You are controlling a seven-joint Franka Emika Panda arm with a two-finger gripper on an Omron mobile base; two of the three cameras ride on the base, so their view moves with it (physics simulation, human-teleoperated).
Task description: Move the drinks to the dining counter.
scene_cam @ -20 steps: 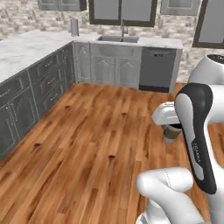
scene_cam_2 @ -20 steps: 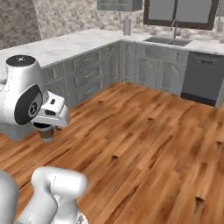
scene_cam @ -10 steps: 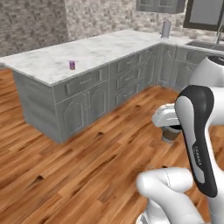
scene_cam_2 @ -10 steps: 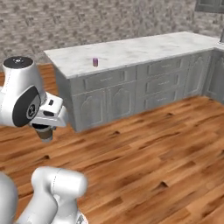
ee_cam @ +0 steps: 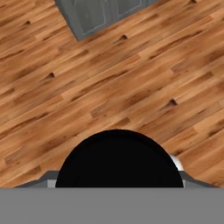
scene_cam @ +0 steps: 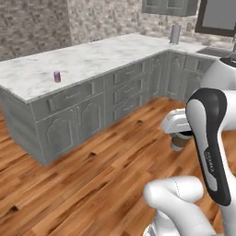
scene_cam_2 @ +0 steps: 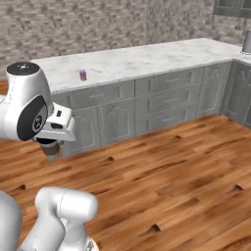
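My gripper (scene_cam: pixel 179 137) is shut on the brown cup (scene_cam: pixel 177 144), which hangs under the hand above the wooden floor. From the other side the cup (scene_cam_2: pixel 50 149) shows below the white wrist. In the hand view its black lid (ee_cam: pixel 118 159) sits between the fingers and hides the cup's body. The purple can (scene_cam: pixel 57 76) stands upright on the dining counter (scene_cam: pixel 101 57), near its left end and well away from the gripper. In the right base view the can (scene_cam_2: pixel 83 75) stands on the marble top (scene_cam_2: pixel 147 56), beyond the arm.
Grey cabinet fronts (scene_cam: pixel 73 115) run under the counter, with wood floor (scene_cam: pixel 92 179) between them and the base. A metal canister (scene_cam: pixel 174 33) stands at the far corner beside a sink (scene_cam: pixel 216 51). A stone wall (scene_cam_2: pixel 98 24) lies behind.
The whole picture has swung: the base has turned from the sink corner toward the long counter with the can, which is now nearer. The cup stays in the gripper.
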